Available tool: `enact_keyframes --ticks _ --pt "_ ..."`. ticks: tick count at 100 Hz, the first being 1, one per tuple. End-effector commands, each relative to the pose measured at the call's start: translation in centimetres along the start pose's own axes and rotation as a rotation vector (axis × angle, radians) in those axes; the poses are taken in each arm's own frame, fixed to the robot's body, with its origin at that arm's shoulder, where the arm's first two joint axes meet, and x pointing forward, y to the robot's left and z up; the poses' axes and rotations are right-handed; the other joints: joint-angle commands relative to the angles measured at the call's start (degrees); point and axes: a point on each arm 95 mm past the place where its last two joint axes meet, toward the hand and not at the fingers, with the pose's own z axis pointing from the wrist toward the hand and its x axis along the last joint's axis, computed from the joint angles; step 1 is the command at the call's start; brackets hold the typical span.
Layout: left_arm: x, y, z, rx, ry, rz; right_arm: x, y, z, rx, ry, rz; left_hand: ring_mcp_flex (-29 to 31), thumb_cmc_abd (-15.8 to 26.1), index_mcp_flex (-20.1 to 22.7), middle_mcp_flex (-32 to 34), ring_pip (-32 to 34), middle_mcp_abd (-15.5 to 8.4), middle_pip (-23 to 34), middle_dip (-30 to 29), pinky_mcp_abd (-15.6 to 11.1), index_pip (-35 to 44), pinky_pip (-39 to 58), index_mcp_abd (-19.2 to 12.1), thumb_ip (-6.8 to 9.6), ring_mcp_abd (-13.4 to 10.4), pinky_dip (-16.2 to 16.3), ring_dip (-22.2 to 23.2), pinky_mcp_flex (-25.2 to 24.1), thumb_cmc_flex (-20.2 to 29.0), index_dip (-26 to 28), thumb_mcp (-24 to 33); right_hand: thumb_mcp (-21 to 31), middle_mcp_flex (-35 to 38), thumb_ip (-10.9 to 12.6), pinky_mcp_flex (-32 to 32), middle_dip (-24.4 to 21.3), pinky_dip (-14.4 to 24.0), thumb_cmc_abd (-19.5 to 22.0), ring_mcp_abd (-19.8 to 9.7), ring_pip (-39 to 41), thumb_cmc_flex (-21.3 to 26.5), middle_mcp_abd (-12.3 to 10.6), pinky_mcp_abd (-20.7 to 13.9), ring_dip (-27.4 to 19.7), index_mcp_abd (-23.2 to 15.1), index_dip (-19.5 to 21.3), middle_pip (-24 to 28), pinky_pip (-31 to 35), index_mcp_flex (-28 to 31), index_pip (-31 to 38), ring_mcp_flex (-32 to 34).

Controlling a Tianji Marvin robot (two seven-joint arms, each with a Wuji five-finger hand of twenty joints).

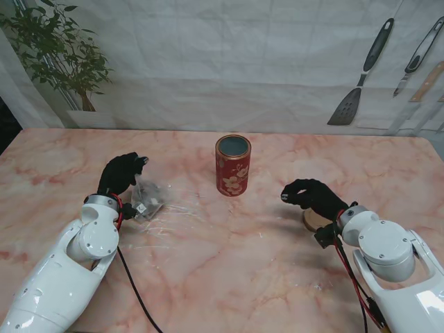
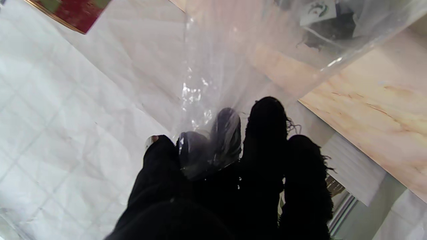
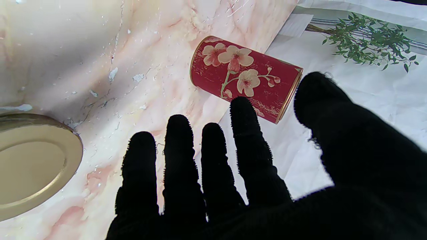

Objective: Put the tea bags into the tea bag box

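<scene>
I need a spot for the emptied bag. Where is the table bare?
Bare marble lies between the red tin and the right hand, and nearer to me between both arms. Crowded: the plastic bag at the left hand, and the lid.

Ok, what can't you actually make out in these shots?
- Inside of the tin: stand view shows only a dark mouth.
- Tea bags in the plastic bag: count unclear, film glare and the left hand cover them; blurred in the left wrist view.
- Lid: cut by the right wrist view's edge, mostly under the right hand from the stand.
</scene>
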Motion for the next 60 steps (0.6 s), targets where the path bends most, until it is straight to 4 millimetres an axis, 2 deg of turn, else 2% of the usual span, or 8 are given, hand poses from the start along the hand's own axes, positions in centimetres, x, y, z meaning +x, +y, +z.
enact_keyframes --ticks 1,10,20,34,42,50,60 --pt "-0.2 -0.6 0.7 0.008 -0.010 0.028 0.0 -0.5 -0.1 0.023 -0.004 0.000 -1.3 6.2 -1.7 -1.8 -2.0 -3.3 -0.7 -1.0 -2.8 -0.3 -1.8 -2.2 3.13 -0.4 0.1 0.6 -1.3 2.0 -0.7 2.3 -0.9 -1.4 1.6 0.0 -0.4 1.0 1.1 0.0 0.0 1.1 0.0 0.9 -0.2 -0.3 0.3 0.1 -0.7 -0.8 0.3 -0.3" --pt "-0.9 -0.6 0.7 0.002 -0.022 0.065 -0.1 -0.6 -0.1 0.026 -0.007 0.003 -4.8 6.3 -3.2 -4.4 -5.8 -2.1 -4.1 -2.2 -2.0 -4.8 -5.0 -2.2 3.06 1.0 -0.1 1.0 -4.8 1.5 -4.2 2.3 -0.9 -1.5 1.6 0.0 -0.4 1.0 1.2 -0.1 0.0 1.1 0.0 0.8 -0.2 -0.3 0.3 0.1 -0.7 -0.8 0.2 -0.4" --pt "-1.5 -0.5 0.5 -0.020 -0.023 0.092 -0.3 -0.7 -0.1 0.028 -0.012 0.002 -11.1 5.8 -5.8 -9.1 -12.3 0.9 -10.9 -4.7 0.4 -13.8 -10.5 -1.2 2.85 3.9 0.2 1.1 -10.4 0.0 -10.0 2.1 -1.0 -1.7 1.6 -0.1 -0.5 1.0 1.1 -0.1 0.0 1.1 0.0 0.7 -0.2 -0.4 0.3 0.1 -0.7 -1.0 0.2 -0.5" --pt "-2.1 -0.7 0.1 -0.061 0.009 0.147 -0.4 -0.7 -0.2 0.030 -0.019 -0.004 -24.9 3.5 -9.2 -17.1 -27.2 6.8 -24.9 -12.0 5.2 -32.6 -19.7 3.7 2.77 8.8 0.2 -2.6 -18.2 -9.2 -18.5 2.1 -1.0 -2.1 1.6 -0.2 -0.5 0.9 1.1 -0.2 -0.2 1.0 0.0 0.7 -0.3 -0.4 0.2 0.0 -0.8 -1.6 0.0 -0.7" --pt "-2.3 -1.1 -0.1 -0.073 0.031 0.203 -0.4 -0.6 -0.2 0.034 -0.021 -0.003 -31.0 2.6 -9.4 -20.6 -33.0 8.6 -30.7 -15.3 7.7 -42.7 -24.4 5.5 2.95 11.0 -0.1 -5.1 -21.7 -14.1 -22.0 2.2 -1.0 -2.4 1.6 -0.3 -0.6 0.9 1.1 -0.2 -0.3 1.0 0.1 0.5 -0.4 -0.4 0.2 0.0 -0.8 -1.9 -0.1 -1.0" --pt "-2.2 -1.5 -0.2 -0.083 0.054 0.262 -0.5 -0.7 -0.2 0.037 -0.022 -0.001 -34.6 2.3 -10.4 -23.4 -37.0 10.0 -34.7 -17.3 9.5 -51.3 -30.4 7.4 3.26 12.0 -2.1 -7.5 -25.0 -17.9 -24.8 2.4 -1.0 -2.6 1.6 -0.3 -0.6 0.9 1.1 -0.2 -0.4 0.9 0.1 0.6 -0.4 -0.4 0.2 -0.1 -0.9 -2.2 -0.2 -1.1" --pt "-2.0 -2.1 -0.5 -0.103 0.080 0.333 -0.6 -0.6 -0.2 0.039 -0.024 0.002 -38.5 2.1 -12.0 -26.4 -41.9 11.1 -39.1 -19.6 12.0 -59.0 -39.5 8.2 3.78 13.0 -6.3 -11.1 -28.1 -22.1 -27.9 2.6 -1.1 -2.8 1.6 -0.5 -0.6 0.9 1.2 -0.3 -0.4 1.0 0.2 0.5 -0.4 -0.3 0.1 -0.1 -0.9 -2.4 -0.3 -1.2"
